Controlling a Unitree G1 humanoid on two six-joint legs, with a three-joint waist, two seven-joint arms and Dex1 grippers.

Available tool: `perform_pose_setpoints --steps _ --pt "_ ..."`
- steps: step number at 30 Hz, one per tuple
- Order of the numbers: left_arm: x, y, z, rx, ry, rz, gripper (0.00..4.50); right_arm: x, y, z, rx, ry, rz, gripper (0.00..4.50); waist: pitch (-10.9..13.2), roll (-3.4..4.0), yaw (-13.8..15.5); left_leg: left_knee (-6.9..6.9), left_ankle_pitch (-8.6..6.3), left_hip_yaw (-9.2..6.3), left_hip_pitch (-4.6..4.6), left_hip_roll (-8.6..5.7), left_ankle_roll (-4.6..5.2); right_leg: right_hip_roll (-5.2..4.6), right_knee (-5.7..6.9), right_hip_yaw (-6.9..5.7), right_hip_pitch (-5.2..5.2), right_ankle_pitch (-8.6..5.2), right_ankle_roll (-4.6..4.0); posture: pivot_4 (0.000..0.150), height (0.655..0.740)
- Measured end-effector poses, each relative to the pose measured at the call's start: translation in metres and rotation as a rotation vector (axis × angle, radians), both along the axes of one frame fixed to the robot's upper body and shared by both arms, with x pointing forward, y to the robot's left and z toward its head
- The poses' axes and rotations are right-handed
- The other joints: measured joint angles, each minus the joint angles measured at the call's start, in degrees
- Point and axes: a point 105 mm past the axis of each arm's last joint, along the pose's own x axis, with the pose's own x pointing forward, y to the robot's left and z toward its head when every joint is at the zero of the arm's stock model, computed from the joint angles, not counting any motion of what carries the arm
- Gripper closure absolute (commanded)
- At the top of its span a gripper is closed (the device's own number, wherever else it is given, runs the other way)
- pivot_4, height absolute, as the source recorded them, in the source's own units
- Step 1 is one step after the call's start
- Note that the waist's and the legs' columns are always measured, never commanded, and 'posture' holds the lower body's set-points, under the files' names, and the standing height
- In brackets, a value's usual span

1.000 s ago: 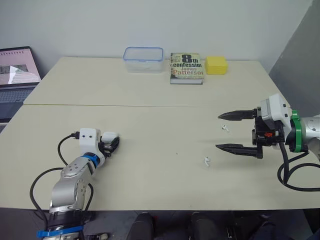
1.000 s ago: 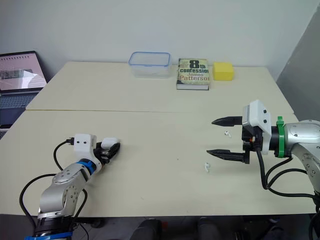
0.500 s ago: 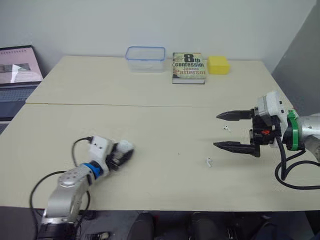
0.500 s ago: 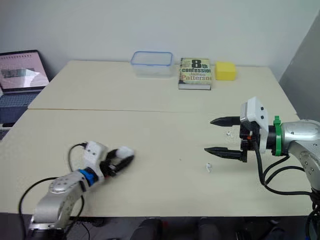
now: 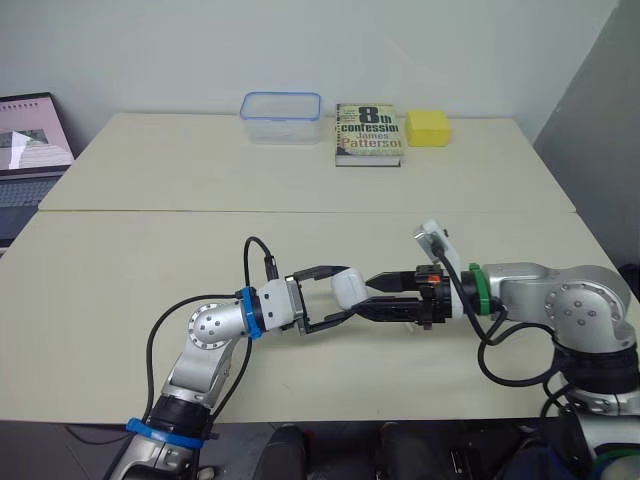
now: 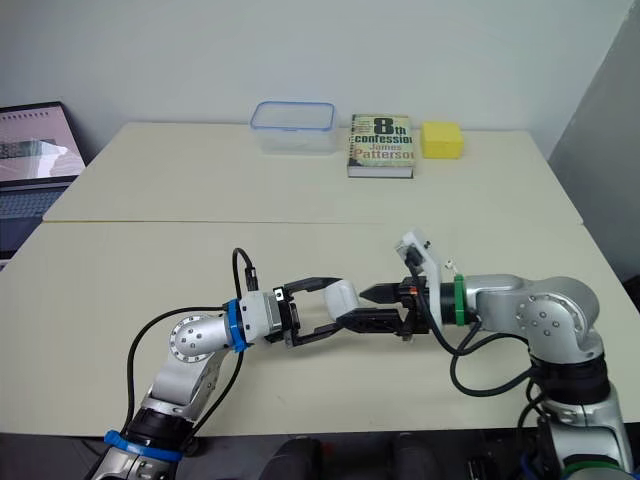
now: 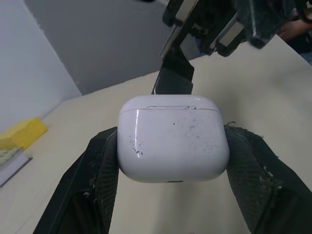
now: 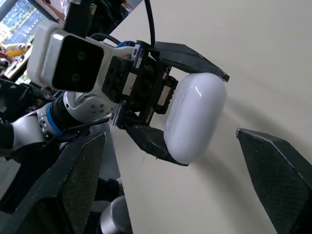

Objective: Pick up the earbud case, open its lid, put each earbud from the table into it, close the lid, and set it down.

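The white earbud case (image 5: pixel 347 288) is held just above the middle of the table, lid closed, with my left gripper (image 5: pixel 345 292) shut on its two sides. In the left wrist view the case (image 7: pixel 173 141) sits squeezed between the black pads (image 7: pixel 100 168). My right gripper (image 5: pixel 368 297) comes in from the right and is open, its tips just short of the case. In the right wrist view its fingers (image 8: pixel 80 180) stand wide on either side of the case (image 8: pixel 195 117). A small white speck, perhaps an earbud (image 6: pixel 451 265), lies by the right wrist.
At the far edge of the table stand a clear plastic box (image 5: pixel 281 117), a book (image 5: pixel 369 133) and a yellow block (image 5: pixel 428 128). A laptop (image 5: pixel 30 140) sits off the table's left side. Cables hang from both arms.
My left arm has carried the case from the table's left side to the middle and lifted it. The right gripper has swung in from the right to meet it. The camera also shifted.
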Motion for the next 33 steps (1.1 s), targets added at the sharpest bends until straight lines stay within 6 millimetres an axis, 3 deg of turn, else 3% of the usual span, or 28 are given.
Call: perform_pose_setpoints --steps 11,15,23,32,33 --pt "-0.0016 0.0005 0.0010 -0.006 -0.055 -0.008 1.72 0.0039 0.0064 -0.0070 0.013 0.104 -0.033 0.00 -0.01 0.01 -0.09 0.00 0.00 0.02 0.01 0.00 0.01 0.02 0.00 0.03 0.00 0.00 0.00 0.150 0.7400" --pt "-0.0020 0.0010 -0.0004 -0.007 -0.050 -0.004 1.72 0.0040 0.0071 -0.0060 0.019 0.115 -0.024 0.93 -0.01 0.01 -0.16 0.00 0.00 0.01 0.00 0.00 0.01 0.02 -0.01 0.02 0.00 0.00 0.01 0.150 0.7400" --pt "-0.0020 -0.0002 0.0013 -0.017 -0.060 -0.001 1.72 0.0053 0.0062 -0.0083 0.014 0.137 -0.027 3.74 0.00 0.01 -0.17 0.00 0.00 0.02 0.00 0.00 0.01 0.02 -0.01 0.02 -0.01 -0.01 0.01 0.150 0.7400" --pt "-0.0026 -0.0007 0.0005 -0.013 -0.061 -0.006 1.72 0.0058 0.0059 -0.0087 0.017 0.147 -0.026 3.76 0.00 0.01 -0.18 -0.01 0.00 0.02 0.00 0.01 0.01 0.03 -0.02 0.03 -0.01 -0.02 0.04 0.150 0.7400" --pt "-0.0028 -0.0007 -0.0002 -0.012 -0.056 -0.010 1.37 0.0057 0.0059 -0.0091 0.016 0.151 -0.026 3.76 0.00 0.01 -0.19 -0.01 0.00 0.02 0.00 0.01 0.01 0.03 -0.02 0.02 -0.01 -0.02 0.04 0.150 0.7400"
